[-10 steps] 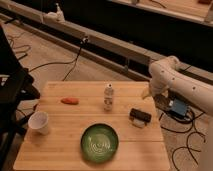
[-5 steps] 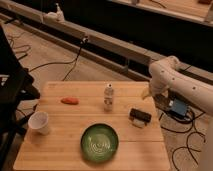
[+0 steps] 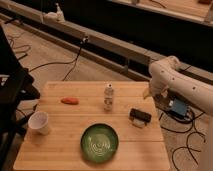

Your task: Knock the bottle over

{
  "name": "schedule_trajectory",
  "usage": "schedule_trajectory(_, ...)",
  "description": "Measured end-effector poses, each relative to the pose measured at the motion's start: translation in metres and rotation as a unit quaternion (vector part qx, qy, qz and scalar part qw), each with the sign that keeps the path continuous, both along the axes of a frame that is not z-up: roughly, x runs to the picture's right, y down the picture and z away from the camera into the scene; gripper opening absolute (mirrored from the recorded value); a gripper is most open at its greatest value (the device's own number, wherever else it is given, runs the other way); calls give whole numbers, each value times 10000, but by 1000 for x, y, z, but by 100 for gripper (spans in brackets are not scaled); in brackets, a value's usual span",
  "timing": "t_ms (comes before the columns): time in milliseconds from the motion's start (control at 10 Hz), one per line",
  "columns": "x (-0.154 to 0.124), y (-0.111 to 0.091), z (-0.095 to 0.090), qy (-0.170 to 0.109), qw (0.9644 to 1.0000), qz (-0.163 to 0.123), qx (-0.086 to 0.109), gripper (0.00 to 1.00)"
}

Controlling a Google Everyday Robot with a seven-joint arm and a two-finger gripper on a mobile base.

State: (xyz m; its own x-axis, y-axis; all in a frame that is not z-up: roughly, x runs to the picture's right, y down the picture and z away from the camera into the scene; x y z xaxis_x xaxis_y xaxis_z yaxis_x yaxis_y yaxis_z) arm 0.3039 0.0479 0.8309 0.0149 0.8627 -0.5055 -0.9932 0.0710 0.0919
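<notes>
The small clear bottle [image 3: 108, 97] with a white cap stands upright near the middle of the wooden table [image 3: 65, 150], toward its back edge. The white robot arm [image 3: 172, 82] reaches in from the right. My gripper [image 3: 148, 92] hangs at the table's right back corner, about a hand's width to the right of the bottle and apart from it. It holds nothing that I can see.
A white paper cup [image 3: 39, 122] stands at the left. A green plate [image 3: 100, 142] lies at the front middle. A small orange item [image 3: 69, 100] lies left of the bottle. A black block [image 3: 140, 116] lies right of it. Cables and a blue box [image 3: 177, 107] are on the floor.
</notes>
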Motion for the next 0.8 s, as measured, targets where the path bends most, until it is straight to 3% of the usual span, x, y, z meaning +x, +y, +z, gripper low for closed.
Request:
schedule_trajectory(300, -20, -5, 3, -228, 9997, 95, 20, 22)
schedule_trajectory(500, -48, -5, 9, -603, 9980, 190, -53, 3)
schedule_trajectory(800, -92, -11, 16, -1259, 9914, 346, -37, 0)
